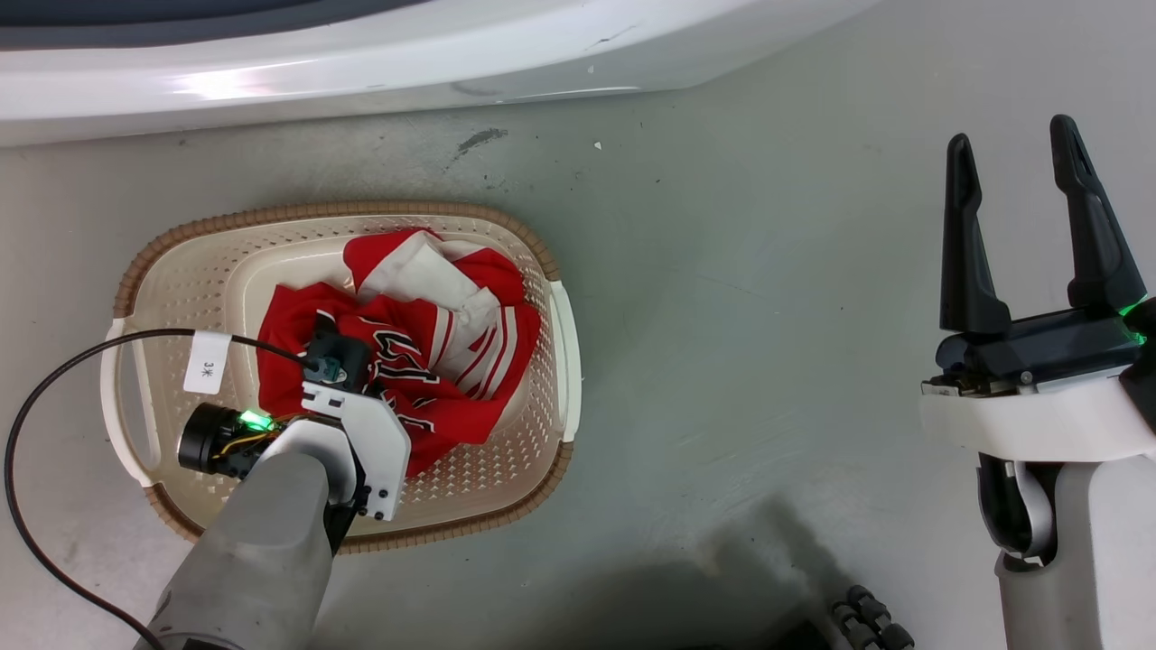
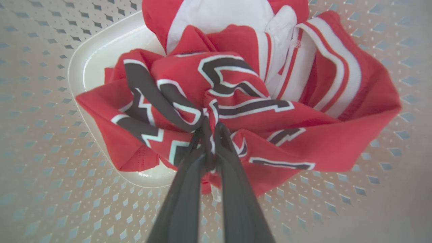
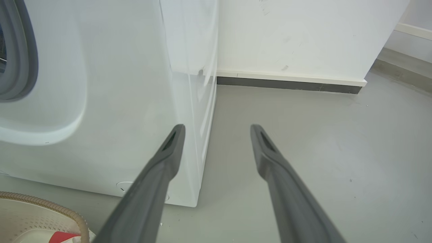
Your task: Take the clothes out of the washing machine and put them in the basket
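Note:
The cream basket (image 1: pixel 181 271) with its brown rim stands on the floor before the white washing machine (image 1: pixel 361 63). Red clothes (image 1: pixel 424 352) with white stripes and black lettering lie bunched inside it. My left arm reaches down into the basket, and the left wrist view shows my left gripper (image 2: pixel 212 130) shut on a fold of the clothes (image 2: pixel 236 101) over the basket floor. At the right, my right gripper (image 1: pixel 1016 144) hangs open above bare floor. In the right wrist view my right gripper (image 3: pixel 217 130) points past the washing machine (image 3: pixel 118 101), whose grey door ring shows at the left edge.
A black cable (image 1: pixel 54 379) with a white tag loops from my left wrist over the basket's left side. Grey floor (image 1: pixel 768 316) lies between basket and right arm. A white wall with a dark skirting (image 3: pixel 287 84) stands behind the machine. The basket rim (image 3: pixel 40 200) shows low left.

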{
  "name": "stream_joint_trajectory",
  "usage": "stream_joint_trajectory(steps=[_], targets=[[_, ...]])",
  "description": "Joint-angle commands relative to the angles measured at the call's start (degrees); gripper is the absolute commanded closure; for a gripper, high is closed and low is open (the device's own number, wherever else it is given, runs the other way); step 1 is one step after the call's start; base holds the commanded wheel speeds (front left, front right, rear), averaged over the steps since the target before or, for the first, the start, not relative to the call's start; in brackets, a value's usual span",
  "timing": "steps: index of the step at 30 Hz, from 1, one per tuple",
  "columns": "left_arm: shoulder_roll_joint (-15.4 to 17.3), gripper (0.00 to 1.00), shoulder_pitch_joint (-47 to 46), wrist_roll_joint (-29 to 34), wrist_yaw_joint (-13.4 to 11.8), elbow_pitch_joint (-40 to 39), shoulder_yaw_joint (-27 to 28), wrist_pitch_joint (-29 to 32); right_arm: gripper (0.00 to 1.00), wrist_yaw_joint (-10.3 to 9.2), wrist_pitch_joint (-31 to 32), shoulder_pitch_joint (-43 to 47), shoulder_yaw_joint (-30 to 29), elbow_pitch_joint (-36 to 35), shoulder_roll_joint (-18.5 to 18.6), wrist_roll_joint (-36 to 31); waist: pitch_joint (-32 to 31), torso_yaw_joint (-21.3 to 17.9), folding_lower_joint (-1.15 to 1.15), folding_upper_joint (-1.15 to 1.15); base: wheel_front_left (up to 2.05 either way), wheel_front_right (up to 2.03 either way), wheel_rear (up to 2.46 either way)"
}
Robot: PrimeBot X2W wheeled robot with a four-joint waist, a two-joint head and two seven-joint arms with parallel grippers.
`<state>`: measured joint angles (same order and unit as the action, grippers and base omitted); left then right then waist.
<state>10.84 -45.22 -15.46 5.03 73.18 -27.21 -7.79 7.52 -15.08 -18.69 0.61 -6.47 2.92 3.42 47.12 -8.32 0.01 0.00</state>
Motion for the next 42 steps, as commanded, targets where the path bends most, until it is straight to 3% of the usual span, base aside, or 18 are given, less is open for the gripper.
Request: stream_joint_trajectory(steps=[1,2,3,4,11,20,31,42], targets=[[0.0,1.0,-0.9,-0.3,-0.1,0.1,0.0,0.1,0.0,-0.05,-0.1,-0.6,-0.2,0.1,-0.1,0.0,-0.1,0.0,-0.01,0.0,0.0,0.0,0.0],[0.0,1.0,-0.8,-0.4,-0.2,0.2,-0.1,0.1,0.0,-0.06,-0.1,-0.7,-0.1,0.2,-0.1,0.1,-0.2,-0.1,-0.01,0.0,0.0,0.0,0.0],[-0.1,0.57,-0.6,-0.4,-0.3,0.3,-0.2,0.1,0.0,-0.05,-0.1,-0.8,-0.1,0.3,-0.1,0.1,-0.5,-0.1,-0.01,0.0,0.0,0.0,0.0],[-0.2,0.0,-0.4,-0.3,-0.5,0.3,-0.3,-0.4,0.0,-0.05,-0.1,-0.9,-0.1,0.4,-0.1,0.1,-0.8,0.0,-0.01,0.0,0.0,0.0,0.0],[-1.1,0.0,1.6,-2.7,-1.0,0.5,1.3,-2.8,0.0,-0.05,-0.1,0.0,0.4,1.4,-0.1,-0.1,-4.3,0.5,-0.01,0.0,0.0,0.0,0.0],[-2.5,0.0,6.8,-5.7,-1.8,-1.0,3.8,-7.2,0.0,-0.05,-0.1,4.4,1.2,3.5,-0.1,-1.1,-13.8,2.0,-0.01,0.0,0.0,0.0,0.0],[-1.6,0.0,20.5,-3.4,-5.8,-21.6,11.0,-7.4,0.0,-0.05,-0.1,10.5,1.0,5.5,-0.1,-1.7,-25.6,4.1,-0.01,0.0,0.0,0.0,0.0],[-4.1,0.0,33.5,3.2,-7.9,-40.1,20.5,-7.4,0.0,-0.05,-0.1,16.4,1.0,6.6,-0.1,-1.8,-35.8,5.3,-0.01,0.0,0.0,0.0,0.0]])
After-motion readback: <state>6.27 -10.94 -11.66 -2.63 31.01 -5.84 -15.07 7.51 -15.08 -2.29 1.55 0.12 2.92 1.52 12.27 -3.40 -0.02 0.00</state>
